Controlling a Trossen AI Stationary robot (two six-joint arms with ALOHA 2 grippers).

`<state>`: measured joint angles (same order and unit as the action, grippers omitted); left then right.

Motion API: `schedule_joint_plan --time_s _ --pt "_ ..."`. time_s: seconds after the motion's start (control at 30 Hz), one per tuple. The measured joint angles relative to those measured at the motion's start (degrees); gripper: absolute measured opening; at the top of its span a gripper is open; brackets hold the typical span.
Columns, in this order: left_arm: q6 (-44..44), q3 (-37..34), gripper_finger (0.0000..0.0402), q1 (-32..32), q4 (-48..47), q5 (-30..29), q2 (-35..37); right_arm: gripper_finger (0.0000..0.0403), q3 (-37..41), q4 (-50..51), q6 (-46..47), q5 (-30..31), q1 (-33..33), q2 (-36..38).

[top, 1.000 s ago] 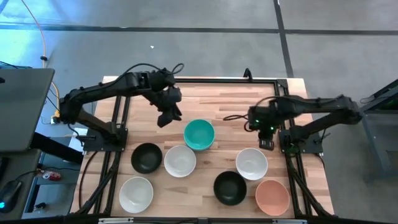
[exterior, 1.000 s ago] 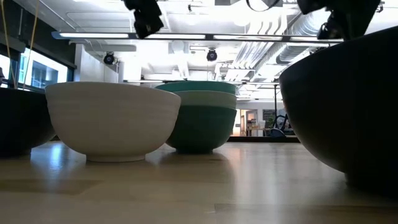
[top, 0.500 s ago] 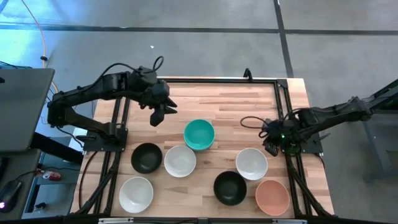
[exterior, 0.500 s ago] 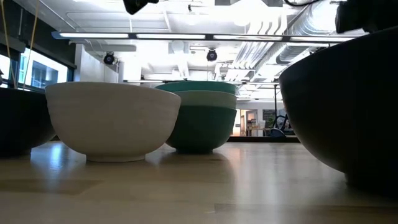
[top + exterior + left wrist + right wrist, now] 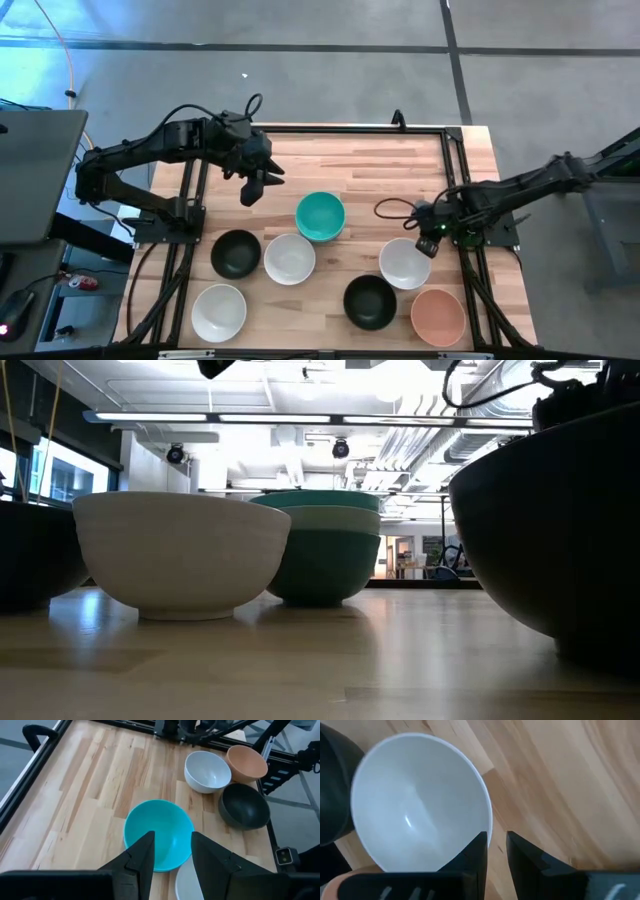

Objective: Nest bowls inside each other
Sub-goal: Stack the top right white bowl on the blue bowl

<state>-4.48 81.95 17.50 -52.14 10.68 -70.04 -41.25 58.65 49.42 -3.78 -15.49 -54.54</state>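
A nested stack of bowls, teal on pale mint on teal (image 5: 320, 215) (image 5: 320, 550) (image 5: 159, 832), stands mid-table. Singly on the wood stand a white bowl (image 5: 405, 263) (image 5: 415, 815), a black bowl (image 5: 370, 301), a salmon-pink bowl (image 5: 437, 315), two more white bowls (image 5: 289, 258) (image 5: 219, 311) and another black bowl (image 5: 236, 253). My left gripper (image 5: 255, 185) (image 5: 172, 850) hangs open in the air, left of the stack and farther back. My right gripper (image 5: 428, 245) (image 5: 496, 847), open by a narrow gap, stands over the right-hand white bowl's rim. My right gripper points down over the far right part of the white bowl's rim (image 5: 487, 822). One fingertip (image 5: 479, 847) covers the rim there, so I cannot tell whether it touches. The bowl sits upright on the table.
A dark metal frame (image 5: 455, 160) runs along the table's edges, and both arm bases stand on it. Bare wood (image 5: 370, 165) lies behind the stack. The black and salmon-pink bowls sit close to the white one on its near side.
My left gripper drew back from the teal stack toward the table's far left, then held still. My right gripper swung toward the right edge, then came toward the near edge and down over the right-hand white bowl's rim. No bowl moved.
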Motion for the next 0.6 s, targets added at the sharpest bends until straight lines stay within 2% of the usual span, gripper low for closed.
schedule_joint_plan --time_s 0.6 --pt "0.1 0.0 0.0117 0.0 0.0 0.0 0.0 0.0064 0.0 -3.2 7.5 -1.0 0.0 -5.1"
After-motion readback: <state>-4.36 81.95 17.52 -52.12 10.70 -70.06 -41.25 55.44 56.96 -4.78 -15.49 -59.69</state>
